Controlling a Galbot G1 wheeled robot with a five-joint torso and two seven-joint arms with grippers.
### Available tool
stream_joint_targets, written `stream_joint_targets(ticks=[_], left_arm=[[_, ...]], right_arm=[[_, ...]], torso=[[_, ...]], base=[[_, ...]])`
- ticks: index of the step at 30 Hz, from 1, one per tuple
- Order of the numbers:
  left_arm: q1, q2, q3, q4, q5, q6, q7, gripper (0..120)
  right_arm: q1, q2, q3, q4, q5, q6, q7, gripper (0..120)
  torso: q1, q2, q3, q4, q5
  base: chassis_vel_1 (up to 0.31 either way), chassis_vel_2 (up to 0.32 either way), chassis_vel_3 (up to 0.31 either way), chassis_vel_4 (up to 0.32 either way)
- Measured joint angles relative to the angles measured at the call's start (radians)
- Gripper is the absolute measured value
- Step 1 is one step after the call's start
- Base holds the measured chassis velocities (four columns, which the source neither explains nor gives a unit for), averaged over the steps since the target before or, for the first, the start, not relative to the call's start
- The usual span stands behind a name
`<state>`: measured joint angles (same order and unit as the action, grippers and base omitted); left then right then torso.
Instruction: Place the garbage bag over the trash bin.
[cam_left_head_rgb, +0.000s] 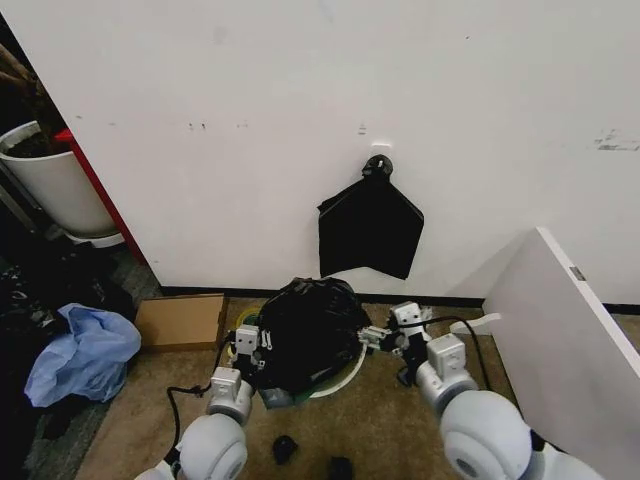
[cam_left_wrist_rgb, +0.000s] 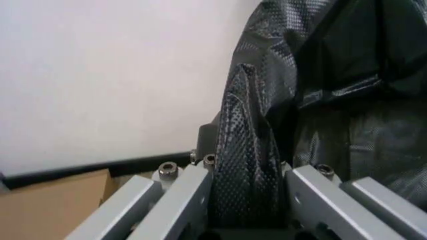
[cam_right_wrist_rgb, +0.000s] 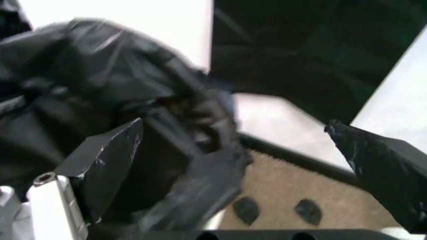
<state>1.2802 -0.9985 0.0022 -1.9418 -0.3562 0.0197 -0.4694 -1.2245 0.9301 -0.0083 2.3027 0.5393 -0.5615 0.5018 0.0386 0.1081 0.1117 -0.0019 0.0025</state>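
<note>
The garbage bag (cam_left_head_rgb: 305, 328) is a glossy, wrinkled black heap lying over the top of the trash bin, of which a cream-white arc of rim (cam_left_head_rgb: 345, 378) shows at the front right. My left gripper (cam_left_head_rgb: 260, 342) is at the bag's left side. In the left wrist view a fold of the bag (cam_left_wrist_rgb: 247, 170) is pinched between its grey fingers (cam_left_wrist_rgb: 180, 200). My right gripper (cam_left_head_rgb: 370, 338) is at the bag's right side, open. Its fingers (cam_right_wrist_rgb: 110, 157) stand wide apart, with the bag (cam_right_wrist_rgb: 127, 85) bunched against one of them.
A flat black bag bundle (cam_left_head_rgb: 370, 228) hangs on the white wall under a round knob. A cardboard box (cam_left_head_rgb: 180, 320) and a light blue plastic heap (cam_left_head_rgb: 85, 352) lie to the left, a tall white tub (cam_left_head_rgb: 55, 185) far left, and a white panel (cam_left_head_rgb: 565, 340) to the right.
</note>
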Motion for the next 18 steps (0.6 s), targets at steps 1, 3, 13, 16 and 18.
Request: stream_joint_targets(ticks=[1, 3, 13, 16, 18], left_arm=[[0.0, 0.0, 0.0, 0.0, 0.0, 0.0, 0.0, 1], [-0.015, -0.005, 0.012, 0.01, 0.022, 0.0, 0.0, 1], [-0.036, -0.029, 0.026, 0.034, 0.043, -0.014, 0.011, 1], [-0.037, -0.029, 0.024, 0.036, 0.042, -0.018, 0.012, 1], [-0.038, -0.029, 0.023, 0.036, 0.041, -0.021, 0.013, 1]], right_arm=[[0.0, 0.0, 0.0, 0.0, 0.0, 0.0, 0.0, 100], [0.009, 0.024, -0.033, -0.018, -0.009, -0.021, 0.0, 99], [0.004, 0.056, -0.079, -0.149, -0.205, -0.03, -0.022, 70], [0.0, 0.049, -0.077, -0.162, -0.238, -0.024, -0.027, 64], [-0.002, 0.046, -0.075, -0.166, -0.247, -0.023, -0.029, 56]], torso=[[0.0, 0.0, 0.0, 0.0, 0.0], [0.0, 0.0, 0.0, -0.0001, 0.0], [0.0, 0.0, 0.0, 0.0, 0.0001], [0.0, 0.0, 0.0, -0.0001, 0.0001], [0.0, 0.0, 0.0, -0.0001, 0.0002]], base=[[0.0, 0.0, 0.0, 0.0], [0.0, 0.0, 0.0, 0.0], [0.0, 0.0, 0.0, 0.0], [0.0, 0.0, 0.0, 0.0], [0.0, 0.0, 0.0, 0.0]])
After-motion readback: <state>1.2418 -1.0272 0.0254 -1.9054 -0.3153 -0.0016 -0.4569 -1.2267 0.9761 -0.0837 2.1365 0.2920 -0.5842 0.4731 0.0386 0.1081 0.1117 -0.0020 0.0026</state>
